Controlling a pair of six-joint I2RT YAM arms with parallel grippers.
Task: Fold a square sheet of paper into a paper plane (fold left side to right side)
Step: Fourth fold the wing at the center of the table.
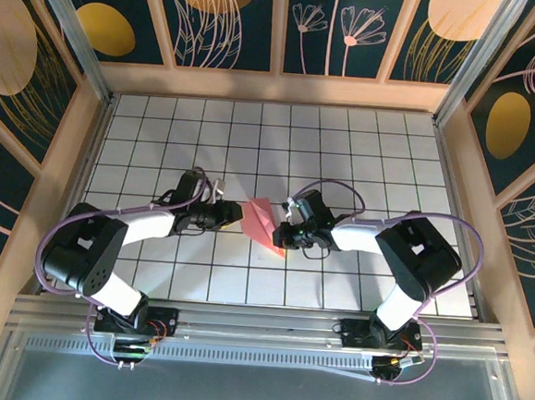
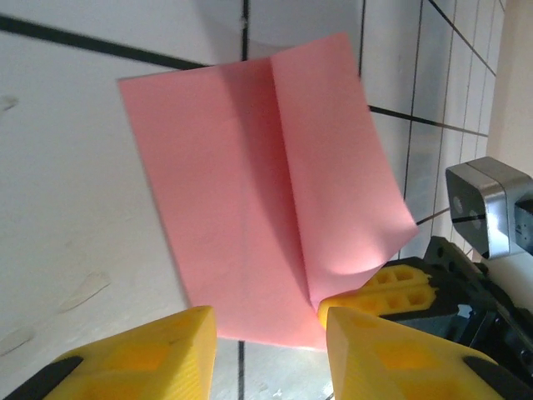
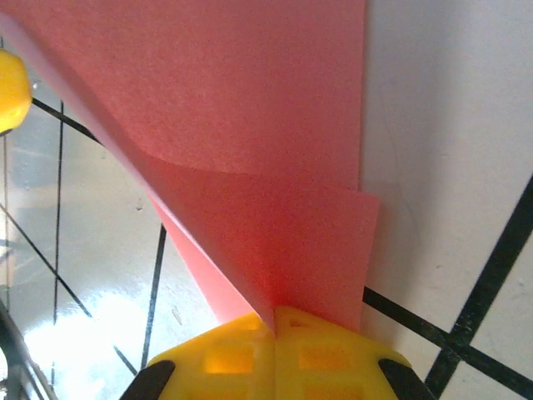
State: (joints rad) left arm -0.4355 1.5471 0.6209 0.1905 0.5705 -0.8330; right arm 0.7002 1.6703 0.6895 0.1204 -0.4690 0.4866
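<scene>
The pink-red paper (image 1: 260,220) lies mid-table as a folded, creased sheet, one flap lifted off the tiles. In the left wrist view the paper (image 2: 250,192) shows a centre crease and a curled right flap. My right gripper (image 1: 281,234) is shut on the paper's near edge; its gripper (image 3: 275,323) pinches the fold of the paper (image 3: 250,125), jaws pressed together. My left gripper (image 1: 239,214) stands open just left of the sheet, its gripper (image 2: 271,354) at the paper's edge and holding nothing. The right gripper's fingers (image 2: 391,287) show under the curled flap.
A white tiled tabletop (image 1: 345,151) with black grid lines stretches behind and to both sides. Wooden walls (image 1: 276,87) ring the table. The right wrist camera housing (image 2: 487,208) sits close to my left fingers. One left fingertip (image 3: 8,87) shows beyond the paper.
</scene>
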